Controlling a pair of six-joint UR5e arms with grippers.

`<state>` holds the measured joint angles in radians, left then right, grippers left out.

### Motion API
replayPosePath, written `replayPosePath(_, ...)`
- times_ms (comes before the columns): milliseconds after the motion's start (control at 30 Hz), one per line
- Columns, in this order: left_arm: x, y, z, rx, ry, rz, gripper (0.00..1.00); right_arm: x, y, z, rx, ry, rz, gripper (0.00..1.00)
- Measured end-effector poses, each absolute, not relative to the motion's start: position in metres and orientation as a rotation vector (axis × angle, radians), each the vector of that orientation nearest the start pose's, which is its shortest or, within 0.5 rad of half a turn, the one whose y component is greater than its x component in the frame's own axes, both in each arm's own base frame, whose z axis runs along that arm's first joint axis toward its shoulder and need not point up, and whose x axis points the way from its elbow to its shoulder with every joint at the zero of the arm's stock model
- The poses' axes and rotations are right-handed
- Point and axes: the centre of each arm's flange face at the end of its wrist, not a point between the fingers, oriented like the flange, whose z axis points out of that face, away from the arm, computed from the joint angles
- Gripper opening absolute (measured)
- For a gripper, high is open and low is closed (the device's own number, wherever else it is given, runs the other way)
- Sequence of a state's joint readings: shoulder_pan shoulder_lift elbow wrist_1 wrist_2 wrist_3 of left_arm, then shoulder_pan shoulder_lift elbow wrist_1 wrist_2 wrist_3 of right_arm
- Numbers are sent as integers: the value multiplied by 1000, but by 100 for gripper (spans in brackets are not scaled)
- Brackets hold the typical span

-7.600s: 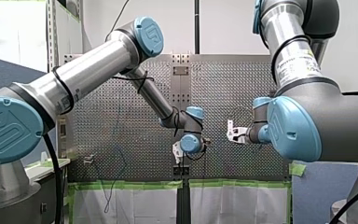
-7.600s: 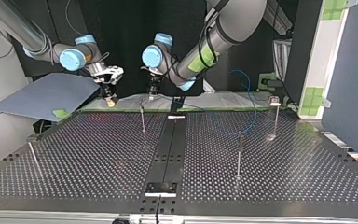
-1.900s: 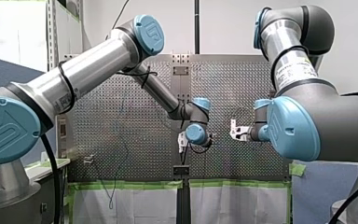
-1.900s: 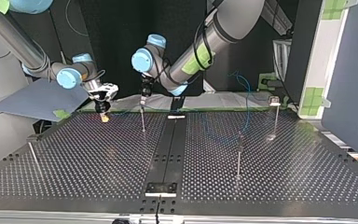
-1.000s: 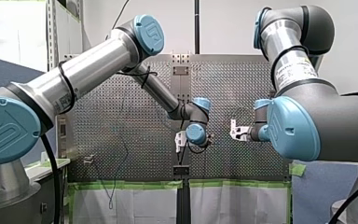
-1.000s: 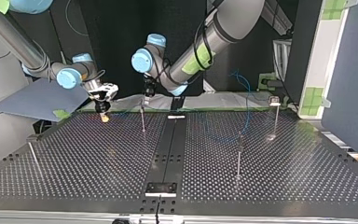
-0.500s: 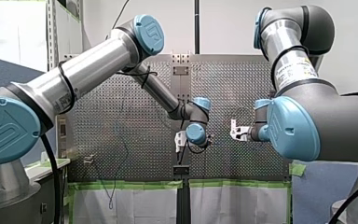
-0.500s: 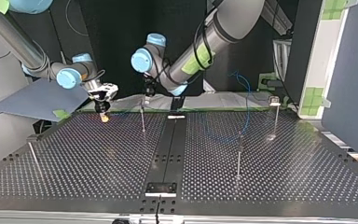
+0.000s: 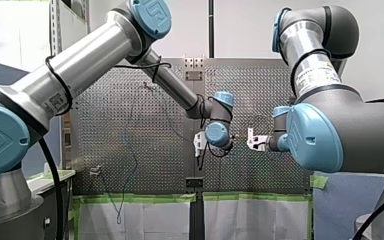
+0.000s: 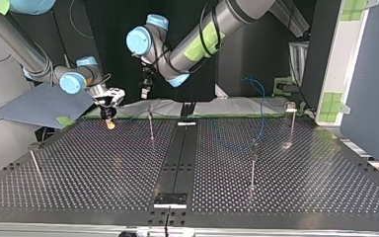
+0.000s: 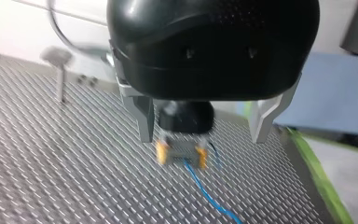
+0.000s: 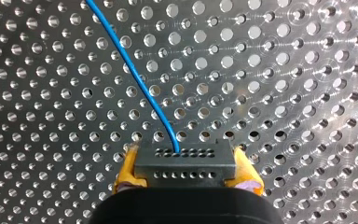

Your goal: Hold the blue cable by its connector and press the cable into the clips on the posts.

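Yellow pads of the right gripper are closed on the two ends of the black connector, held low over the perforated worktop. Gripping the block by its ends leaves its outer face free. The blue cable comes out of that face and runs away across the holes unpinched.

In the top view this gripper sits near the worktop's far edge at the view's left, just beside the post nearest it. The cable trails off toward the view's right and loops up behind the far edge. Whether it sits in any clip is too small to tell.

The left gripper hangs higher, above that post's top, facing the connector. Its metal fingers are spread wide with nothing between them.

That placement reads as a division of labour. One arm anchors the cable's end and holds it steady, while the free one stands ready to push the wire down into the post's clip.
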<state>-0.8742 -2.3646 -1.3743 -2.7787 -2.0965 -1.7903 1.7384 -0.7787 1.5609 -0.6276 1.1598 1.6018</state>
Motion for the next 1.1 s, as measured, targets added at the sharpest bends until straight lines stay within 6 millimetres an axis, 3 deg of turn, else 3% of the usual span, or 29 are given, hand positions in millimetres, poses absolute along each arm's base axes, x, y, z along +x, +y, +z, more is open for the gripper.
replayPosePath(533,338,-553,165,25,1740,-360,100,282,-617,72,1735,-1038,1583,0)
replayPosePath(1100,303,-513,201,8,1724,-360,100,282,-617,72,1735,-1038,1583,0)
